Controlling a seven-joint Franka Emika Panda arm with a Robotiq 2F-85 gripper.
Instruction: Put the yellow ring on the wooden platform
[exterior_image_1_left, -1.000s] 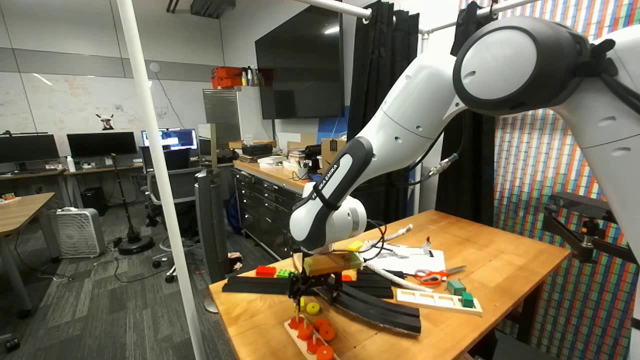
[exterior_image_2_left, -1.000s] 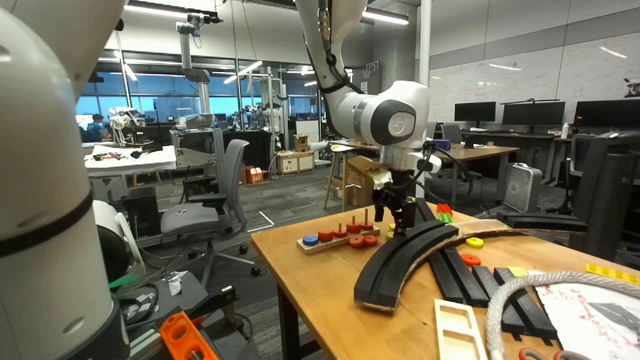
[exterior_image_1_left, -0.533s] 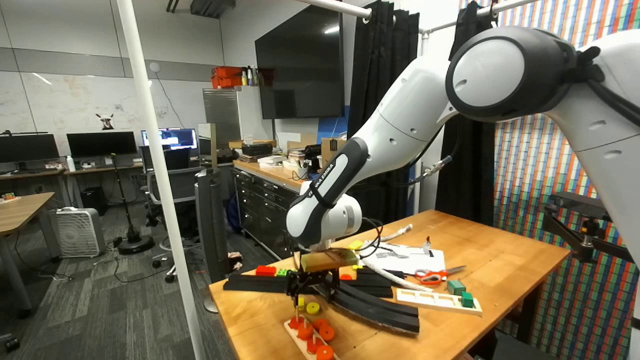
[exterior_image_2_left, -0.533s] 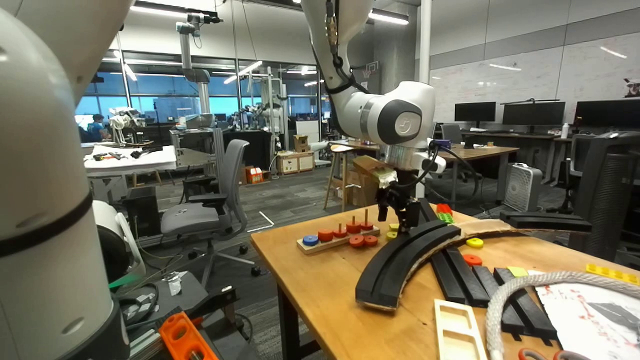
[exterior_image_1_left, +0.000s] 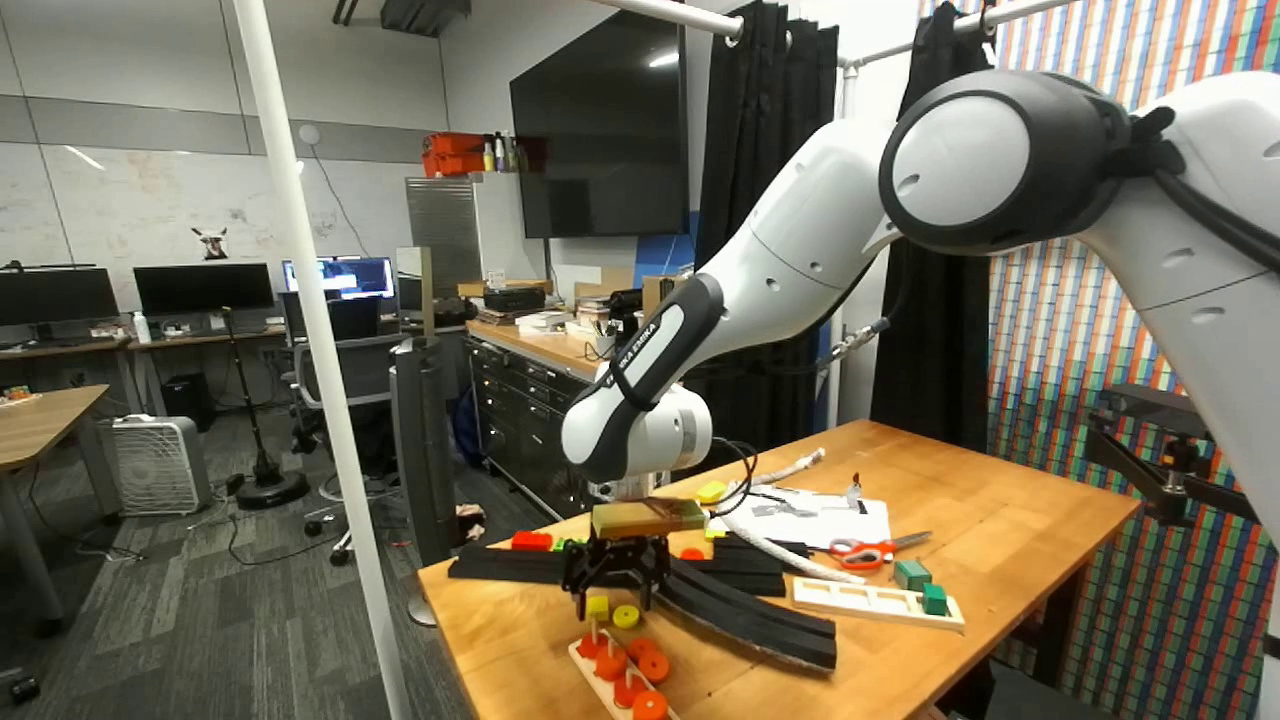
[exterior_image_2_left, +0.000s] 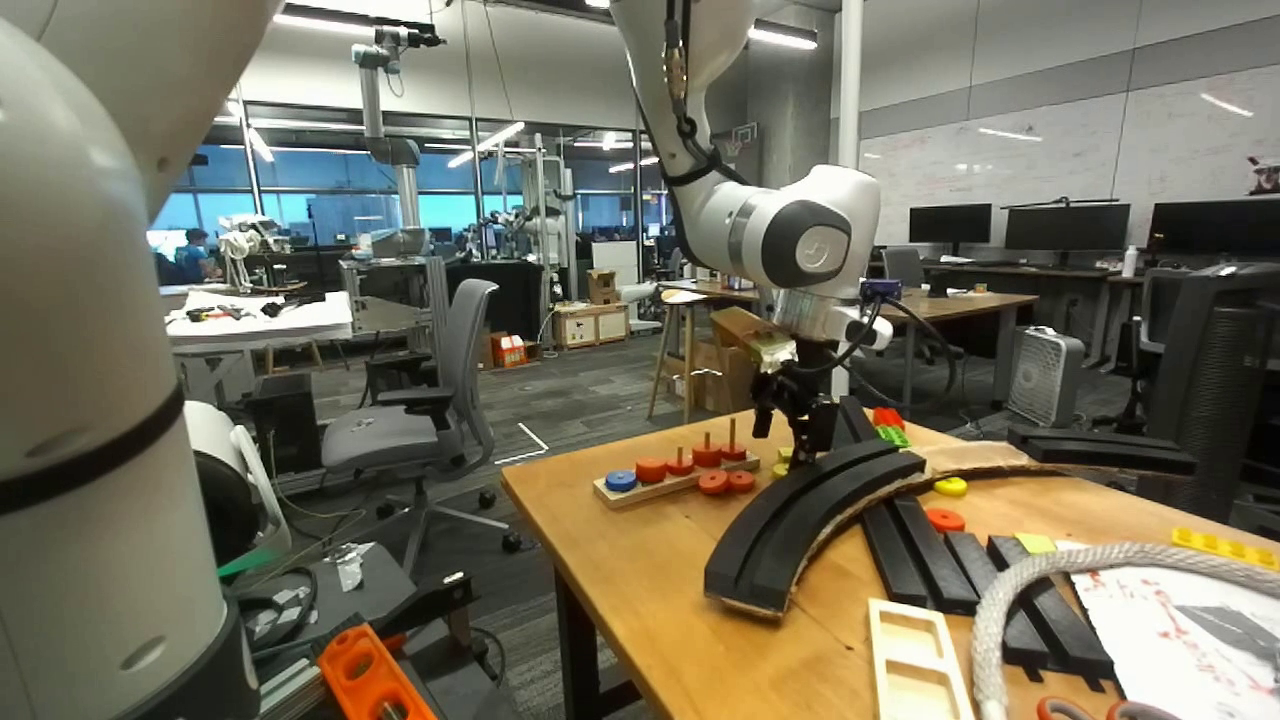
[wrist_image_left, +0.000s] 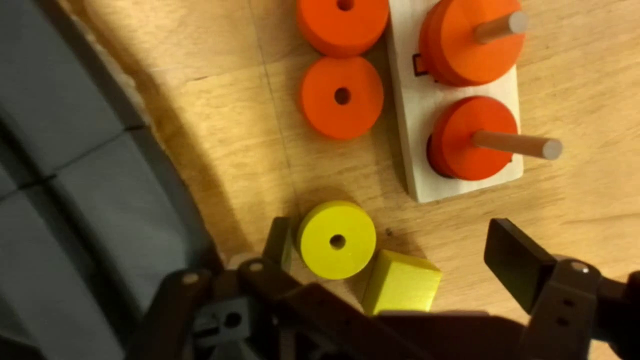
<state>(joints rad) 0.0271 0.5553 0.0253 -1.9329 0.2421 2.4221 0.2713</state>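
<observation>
The yellow ring (wrist_image_left: 347, 257) lies flat on the table between my open fingers, close to the left one in the wrist view. It shows in both exterior views (exterior_image_1_left: 626, 618) (exterior_image_2_left: 781, 471). My gripper (wrist_image_left: 397, 250) is open and empty, low over the table; it shows in both exterior views too (exterior_image_1_left: 613, 601) (exterior_image_2_left: 782, 440). The wooden platform (wrist_image_left: 417, 120) is a pale board with pegs, bearing orange-red rings and a blue ring (exterior_image_2_left: 621, 481). It lies beyond the fingers in the wrist view and shows in both exterior views (exterior_image_1_left: 592, 677) (exterior_image_2_left: 625, 499).
A yellow block (wrist_image_left: 407, 285) stands beside the ring, also between the fingers. Two loose orange-red rings (wrist_image_left: 325, 112) lie beside the platform. Long black curved strips (wrist_image_left: 120, 200) lie close to the left finger. Another yellow ring (exterior_image_2_left: 950, 486) lies beyond the strips.
The gripper has barely moved, its fingers now on either side of the ring and block. The black curved strip has shifted slightly.
</observation>
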